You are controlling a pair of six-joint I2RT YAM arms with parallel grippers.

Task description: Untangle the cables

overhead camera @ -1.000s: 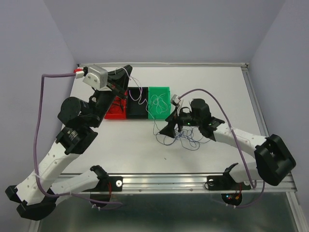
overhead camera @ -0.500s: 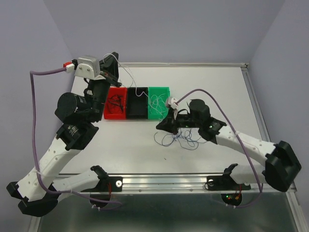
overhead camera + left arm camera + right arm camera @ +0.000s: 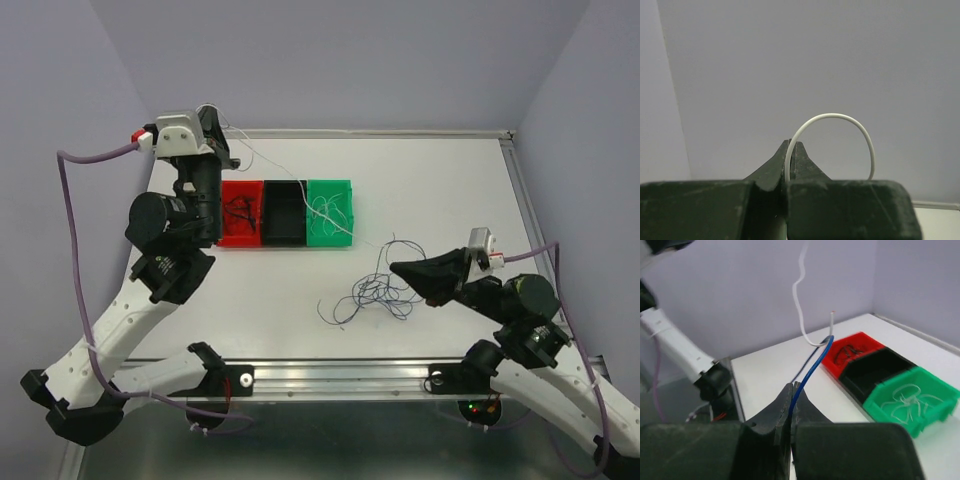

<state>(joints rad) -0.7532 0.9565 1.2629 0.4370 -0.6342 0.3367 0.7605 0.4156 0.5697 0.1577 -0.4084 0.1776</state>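
A loose tangle of thin dark blue and black cables [image 3: 373, 291] lies on the white table just left of my right gripper [image 3: 394, 267]. That gripper is shut on a blue cable [image 3: 812, 367], which rises from between its tips [image 3: 792, 385]. My left gripper [image 3: 213, 118] is raised at the back left, shut on a white cable [image 3: 840, 116] that arcs out of its jaws [image 3: 791, 143]. The white cable [image 3: 250, 152] slopes down across the bins toward the tangle, and it also hangs in the right wrist view [image 3: 799, 300].
Three bins stand in a row at the back: a red bin [image 3: 226, 213] with black wire in it, a black bin [image 3: 283, 212], and a green bin [image 3: 345, 210] with white wire in it. Thick purple arm cables loop at both sides. The table's front rail [image 3: 350, 378] carries the arm bases.
My right gripper has shut on the blue cable and risen, moving a little to the right. My left gripper has lifted higher with the white cable.
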